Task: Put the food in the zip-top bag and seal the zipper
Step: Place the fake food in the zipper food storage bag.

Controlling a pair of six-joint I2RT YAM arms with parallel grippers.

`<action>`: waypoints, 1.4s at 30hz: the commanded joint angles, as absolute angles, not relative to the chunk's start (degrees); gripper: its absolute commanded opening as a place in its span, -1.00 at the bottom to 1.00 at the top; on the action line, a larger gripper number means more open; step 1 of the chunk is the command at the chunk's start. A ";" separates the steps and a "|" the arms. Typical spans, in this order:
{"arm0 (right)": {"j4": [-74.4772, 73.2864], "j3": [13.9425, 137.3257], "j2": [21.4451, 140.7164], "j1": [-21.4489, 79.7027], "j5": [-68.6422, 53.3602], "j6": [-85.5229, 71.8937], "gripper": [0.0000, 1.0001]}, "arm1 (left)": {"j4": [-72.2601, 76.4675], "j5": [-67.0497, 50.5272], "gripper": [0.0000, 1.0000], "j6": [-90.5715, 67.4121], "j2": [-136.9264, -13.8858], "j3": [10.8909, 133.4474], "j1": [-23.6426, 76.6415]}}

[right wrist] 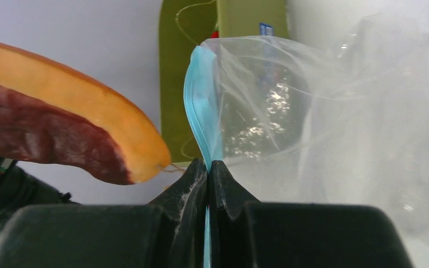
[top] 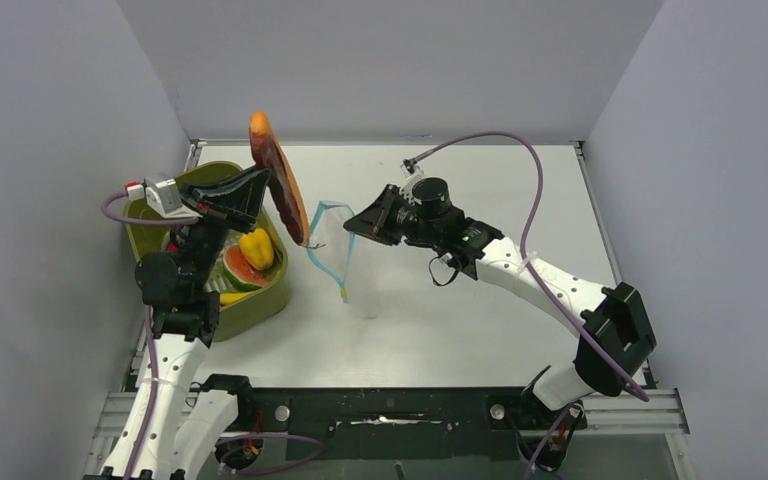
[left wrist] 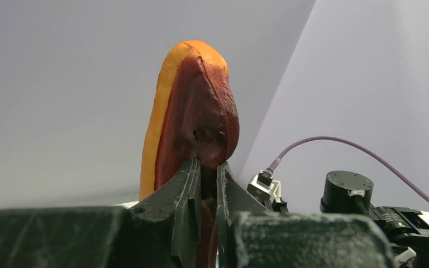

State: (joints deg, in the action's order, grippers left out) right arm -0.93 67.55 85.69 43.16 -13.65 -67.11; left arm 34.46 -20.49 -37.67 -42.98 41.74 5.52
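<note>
Top external view: left gripper (top: 257, 186), raised above the olive-green bin (top: 260, 302), jaws clamped on one long toy food slice (top: 278, 182) with an orange rind and a dark red face. The slice stood on edge and tilted, its upper end high above the table (top: 460, 330) and its lower tip just beside the mouth of the zip-top bag (top: 332, 250). Right gripper (top: 351, 226), jaws pinched tight on the light-blue zipper (top: 324, 267), held the bag off the table by one side of its mouth; the blue strip formed an open loop facing the slice. Left in the bin: one yellow pepper (top: 256, 247), one watermelon wedge (top: 242, 271) and one yellow piece (top: 231, 297), partly hidden by the left arm. Left wrist view: the slice rose upright from between the two fingers, gripped partway along its length. Right wrist view: the fingers met on the blue strip, with the clear film of the bag billowing to the right and the slice's tip close on the left, apart from the strip.
</note>
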 commanded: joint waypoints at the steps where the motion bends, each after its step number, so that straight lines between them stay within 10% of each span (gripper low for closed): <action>1: 5.91 71.68 85.37 43.78 -18.29 -70.23 -1.00 | 44.47 -22.25 -1.00 -40.28 -42.63 41.83 5.80; 42: 16.71 74.28 83.83 44.13 -22.45 -74.80 -1.00 | 65.62 -21.50 -1.00 -44.57 -44.91 25.78 11.19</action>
State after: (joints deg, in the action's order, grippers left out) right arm 10.52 71.00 85.78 44.29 -20.62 -74.00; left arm 54.28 -21.15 -39.13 -45.04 27.09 10.09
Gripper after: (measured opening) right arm 0.033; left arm 0.078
